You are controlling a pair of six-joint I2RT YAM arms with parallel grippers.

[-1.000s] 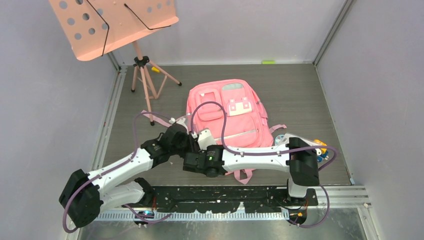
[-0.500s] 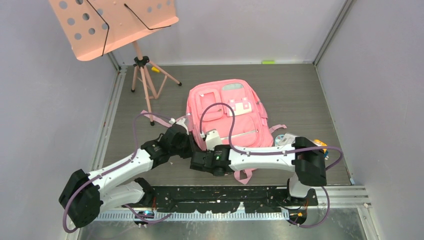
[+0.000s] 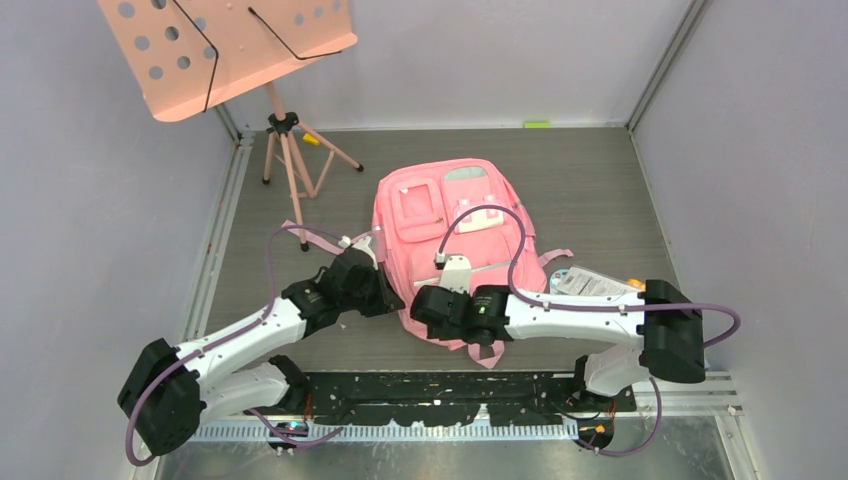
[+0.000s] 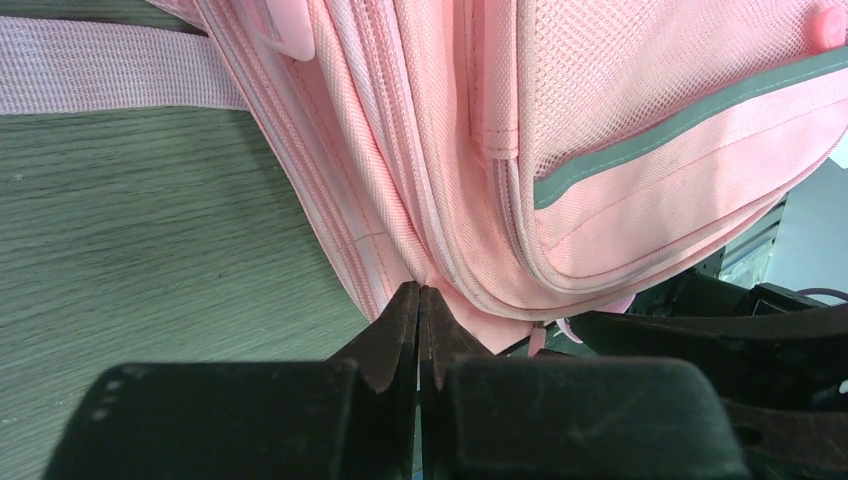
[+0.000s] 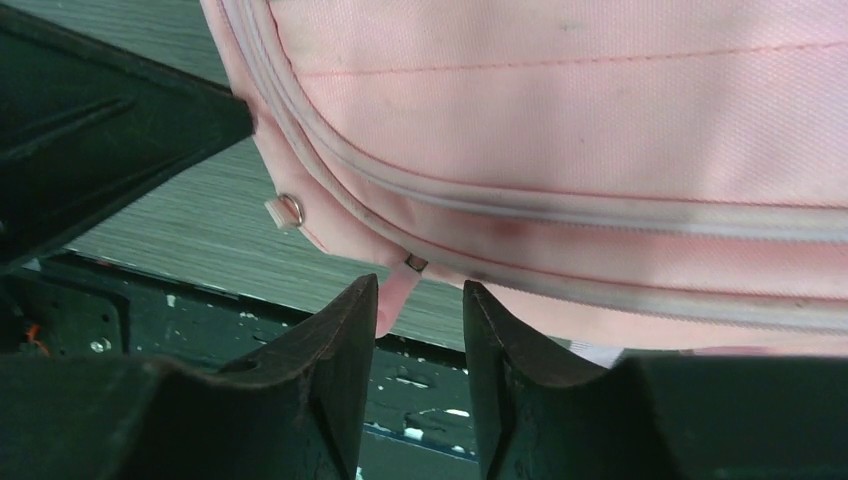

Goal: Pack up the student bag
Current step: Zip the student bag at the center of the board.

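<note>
On the student bag (image 3: 410,210), my right gripper (image 5: 417,290) gapes astride the near-edge zipper pull (image 5: 395,295); my left gripper (image 4: 418,292) pinches the seam (image 4: 372,240) just left.

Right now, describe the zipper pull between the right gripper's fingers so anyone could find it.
Find the pink backpack lying on the table and go to its near edge. There, between the fingers of the open right gripper, a pink tab hangs from the pale zipper line. The neighbouring pull to its left in the wrist view ends in a round metal ring.
</note>
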